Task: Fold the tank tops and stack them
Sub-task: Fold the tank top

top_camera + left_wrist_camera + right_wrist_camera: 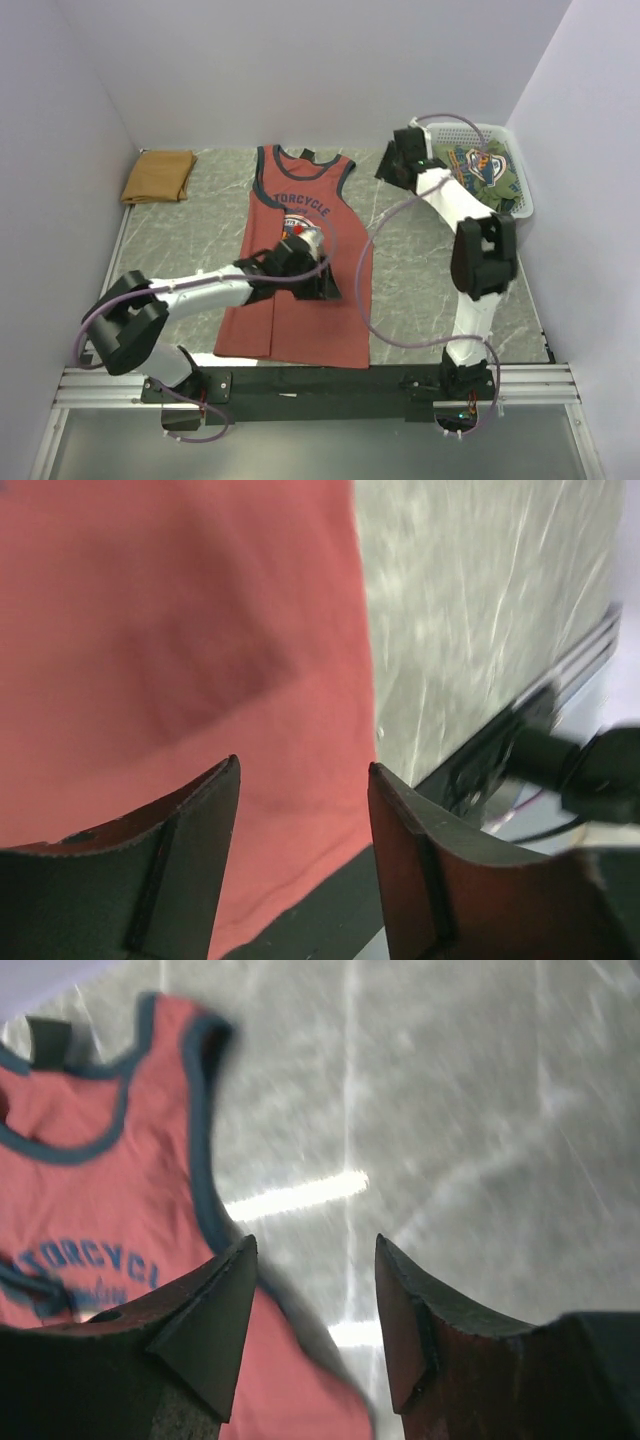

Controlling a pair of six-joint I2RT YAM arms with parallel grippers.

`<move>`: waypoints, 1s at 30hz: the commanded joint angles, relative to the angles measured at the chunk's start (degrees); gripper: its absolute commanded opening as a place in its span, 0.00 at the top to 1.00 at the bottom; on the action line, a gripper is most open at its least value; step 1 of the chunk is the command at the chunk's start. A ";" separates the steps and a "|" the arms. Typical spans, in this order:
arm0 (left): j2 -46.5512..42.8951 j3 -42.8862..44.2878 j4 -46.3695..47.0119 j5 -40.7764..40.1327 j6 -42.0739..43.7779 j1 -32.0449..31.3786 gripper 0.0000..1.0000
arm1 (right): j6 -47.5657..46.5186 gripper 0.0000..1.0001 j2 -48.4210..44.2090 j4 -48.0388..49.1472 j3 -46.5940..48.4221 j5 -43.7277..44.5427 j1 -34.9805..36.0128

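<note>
The rust-red tank top [300, 300] with dark trim and blue chest lettering lies flat on the marble table, neck toward the back. The tan-brown tank top [158, 176] lies folded at the back left corner. My left gripper [328, 285] is open and empty, hovering over the red top's lower right part; in its wrist view the fingers [200, 860] frame the red cloth [180, 640] and its right edge. My right gripper [392, 165] is open and empty, raised near the back, right of the red top's shoulder [90, 1190].
A white mesh basket [524, 190] at the back right holds printed clothes [480, 165]. A black rail [300, 380] runs along the table's near edge. Walls close in the left, back and right sides.
</note>
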 commanded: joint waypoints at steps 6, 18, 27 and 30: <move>9.61 11.39 -6.15 -14.10 -2.31 -20.97 0.44 | 6.90 0.44 -20.43 7.22 -24.12 -5.83 -4.70; 22.09 24.24 -20.50 -28.52 -4.51 -34.88 0.41 | 8.57 0.46 -26.96 10.03 -34.06 -9.44 -5.67; 25.96 27.23 -24.98 -33.00 -4.86 -36.21 0.77 | 9.54 0.48 -26.79 12.23 -36.35 -10.76 -5.59; 23.60 26.27 -25.60 -34.33 -5.91 -36.21 0.97 | 9.01 0.49 -26.61 12.41 -36.36 -11.29 -5.59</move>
